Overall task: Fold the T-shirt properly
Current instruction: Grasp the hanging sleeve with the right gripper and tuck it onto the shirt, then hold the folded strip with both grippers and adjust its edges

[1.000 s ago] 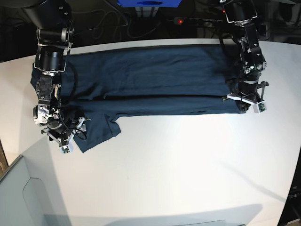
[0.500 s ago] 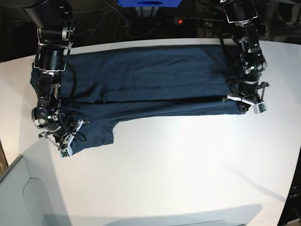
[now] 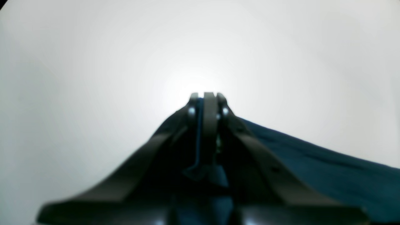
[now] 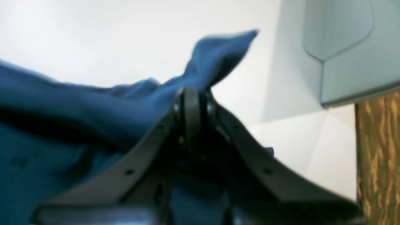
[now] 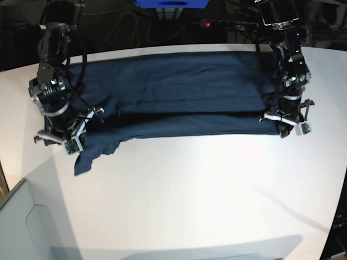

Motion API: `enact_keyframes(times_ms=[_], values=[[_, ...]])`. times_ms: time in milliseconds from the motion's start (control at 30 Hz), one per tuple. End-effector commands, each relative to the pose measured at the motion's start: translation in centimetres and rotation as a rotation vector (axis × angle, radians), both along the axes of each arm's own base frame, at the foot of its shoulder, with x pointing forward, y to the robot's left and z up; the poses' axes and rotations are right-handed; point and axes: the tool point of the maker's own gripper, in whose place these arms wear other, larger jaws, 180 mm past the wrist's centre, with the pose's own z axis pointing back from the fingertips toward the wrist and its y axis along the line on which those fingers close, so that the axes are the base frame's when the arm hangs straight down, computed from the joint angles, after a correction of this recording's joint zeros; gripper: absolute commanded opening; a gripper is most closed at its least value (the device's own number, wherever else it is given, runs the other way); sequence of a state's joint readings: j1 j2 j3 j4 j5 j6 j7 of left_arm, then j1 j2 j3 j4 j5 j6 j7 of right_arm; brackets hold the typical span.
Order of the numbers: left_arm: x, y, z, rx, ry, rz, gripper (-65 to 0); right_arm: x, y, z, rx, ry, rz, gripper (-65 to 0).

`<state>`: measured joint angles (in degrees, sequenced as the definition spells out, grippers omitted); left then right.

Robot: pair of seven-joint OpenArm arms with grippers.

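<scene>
Two arms are at the T-shirt [image 5: 173, 95], one at each end of the cloth, which lies spread lengthwise across the far half of the white worktop [image 5: 206, 195] with its near long edge folded over onto itself. Left tool [image 5: 286, 125], on the right side of the base view, sits at the near corner of that end; its wrist view shows the jaws pressed together with a thin strip of dark blue cloth between them, so clenched on the T-shirt. Right tool [image 5: 64, 142], on the left side of the base view, is also clenched on the T-shirt: its wrist view shows the jaws together with blue fabric bunched around the tips and a pointed flap standing up past them. Below this tool a loose piece, probably a sleeve, hangs down toward the worktop. The cloth near it looks lifted off the surface, though blur makes this uncertain. A grey bin [image 5: 24, 227] sits at the near left corner
</scene>
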<state>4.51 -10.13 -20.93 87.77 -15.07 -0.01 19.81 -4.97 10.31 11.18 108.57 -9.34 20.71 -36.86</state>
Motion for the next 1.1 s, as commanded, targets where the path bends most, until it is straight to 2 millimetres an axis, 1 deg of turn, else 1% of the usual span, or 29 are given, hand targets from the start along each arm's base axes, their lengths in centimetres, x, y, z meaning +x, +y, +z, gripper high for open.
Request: enact_keyframes(times_ms=[0,100,167,267,367,433,533,567,733,833,1000,1067], values=[[0.7,0.4,1.6,0.020,-0.053,0.000,-65.0,0.0,0.2,1.8,-0.005,-0.060,0.012,-64.8],[0.3,0.4,1.3,0.020,-0.043,0.001,-65.0,-2.1,0.7,2.9,-0.023,-0.079,0.031,-64.8],[0.1,0.3,1.3,0.021,-0.043,-0.001,-65.0,-3.5,0.1,3.1,-0.035,-0.073,0.016,-64.8],[-0.2,0.1,1.9,0.033,-0.055,-0.009,-65.0,-5.1,-0.4,2.0,-0.041,-0.029,0.002,-64.8],[-0.6,-0.1,2.5,0.044,-0.067,-0.016,-65.0,-6.2,-1.0,0.8,-0.045,0.015,-0.013,-64.8],[-0.9,-0.2,2.6,0.046,-0.065,-0.020,-65.0,-6.8,-1.0,0.3,-0.046,0.033,-0.014,-64.8],[-1.2,-0.2,2.3,0.047,-0.057,-0.020,-65.0,-7.3,-1.1,-0.3,-0.045,0.053,-0.014,-64.8],[-1.6,-0.1,1.9,0.045,-0.044,-0.019,-65.0,-7.3,-1.1,-0.5,-0.044,0.061,-0.016,-64.8],[-2.8,-0.3,0.5,0.036,-0.004,-0.016,-65.0,-7.7,-1.8,-2.7,-0.036,0.120,-0.032,-64.8],[-3.4,-0.3,-0.1,0.033,0.014,-0.015,-65.0,-7.8,-2.0,-3.6,-0.033,0.145,-0.039,-64.8],[-4.3,0.1,-1.8,0.023,0.061,-0.005,-65.0,-8.1,-2.3,-4.3,-0.037,0.166,-0.044,-64.8],[-4.4,0.1,-2.1,0.021,0.069,-0.005,-65.0,-8.2,-2.4,-4.4,-0.040,0.171,-0.044,-64.8]])
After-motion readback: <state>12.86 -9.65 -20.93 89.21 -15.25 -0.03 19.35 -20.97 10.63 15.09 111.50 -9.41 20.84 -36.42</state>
